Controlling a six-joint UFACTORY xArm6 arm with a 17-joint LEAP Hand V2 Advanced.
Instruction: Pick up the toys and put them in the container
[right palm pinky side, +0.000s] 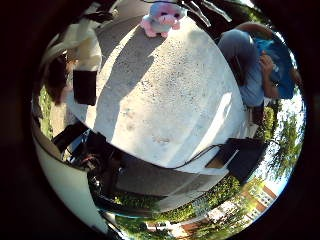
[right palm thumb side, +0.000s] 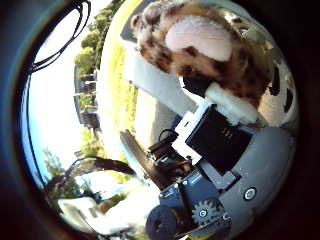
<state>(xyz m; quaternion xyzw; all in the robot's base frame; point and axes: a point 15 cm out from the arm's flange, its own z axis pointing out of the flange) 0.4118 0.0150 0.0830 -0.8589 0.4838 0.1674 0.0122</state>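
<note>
A leopard-spotted plush toy (right palm thumb side: 200, 45) with a pale pink patch fills much of the thumb side view, close against my palm. My right hand (right palm thumb side: 220, 130) has a white and black finger curled against the toy's underside, pinching it. Another finger (right palm pinky side: 82, 65) of the hand shows at the edge of the little finger side view. Far below lies a round concrete table (right palm pinky side: 160, 95). A pink and blue plush toy (right palm pinky side: 162, 17) sits at that table's far rim, well apart from the hand. No container shows clearly in either view.
A person in blue (right palm pinky side: 260, 65) sits beside the table, not touching the toys. A black box (right palm pinky side: 245, 155) lies at the table's edge, and dark equipment (right palm pinky side: 95, 155) stands beside it. A white curved surface (right palm pinky side: 65, 180) lies close by. Grass, trees and buildings lie beyond.
</note>
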